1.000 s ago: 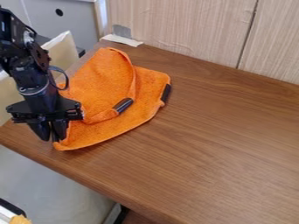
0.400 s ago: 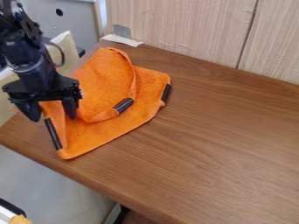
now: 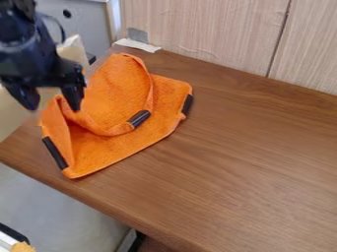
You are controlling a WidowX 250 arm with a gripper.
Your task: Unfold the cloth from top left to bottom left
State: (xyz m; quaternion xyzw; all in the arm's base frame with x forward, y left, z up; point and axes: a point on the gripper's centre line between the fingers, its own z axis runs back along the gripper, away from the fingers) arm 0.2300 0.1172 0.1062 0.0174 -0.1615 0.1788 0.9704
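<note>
The gripper (image 3: 52,106) hangs at the left of the view, above the upper left edge of the cloth (image 3: 99,147), its jaws open with a wide gap between them. One finger overlaps the orange fabric in the view; whether it touches, I cannot tell. The cloth lies on the left part of the table (image 3: 250,157), partly folded over itself, with a rounded flap rising to a peak near the wall (image 3: 204,29). A raised crease runs from beneath the gripper across the cloth to a black strip (image 3: 139,118) near its middle. A second black strip (image 3: 55,153) runs along the cloth's lower left side, near the table's edge, and a third (image 3: 187,105) sits on its right side. Where wall and table meet lies a pale piece of tape (image 3: 137,45), with a grey patch (image 3: 137,34) just above it on the wall.
</note>
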